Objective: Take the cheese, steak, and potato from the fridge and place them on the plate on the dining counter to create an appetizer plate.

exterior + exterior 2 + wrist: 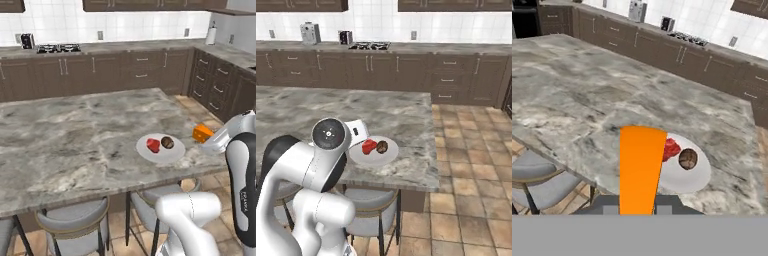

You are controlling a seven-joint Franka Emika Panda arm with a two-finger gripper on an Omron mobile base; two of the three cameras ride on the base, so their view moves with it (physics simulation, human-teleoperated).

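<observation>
Cheese [639,167] is what I have clamped in the claw [638,206] right now: the jaws are pinched onto the orange wedge, which stands up the middle of the hand view with its long axis running straight away from the fingertips. In the left base view the same wedge [202,133] sits at centre right of the frame, held in the air just off the near right corner of the worktop [75,135].

What matters for my next move is where the plate [687,177] lies from the wedge. In the hand view it sits just to the right of the cheese and partly behind it, lower middle of the frame. In the left base view the plate [150,155] is to the left of and slightly lower than the cheese, near but not under it.

On the plate already are the steak [153,145] and the potato [167,142], side by side and about touching, steak on the left. I judge the bare rim nearest the wedge is the place to aim for, so I would carry the cheese sideways over the plate before lowering.
</observation>
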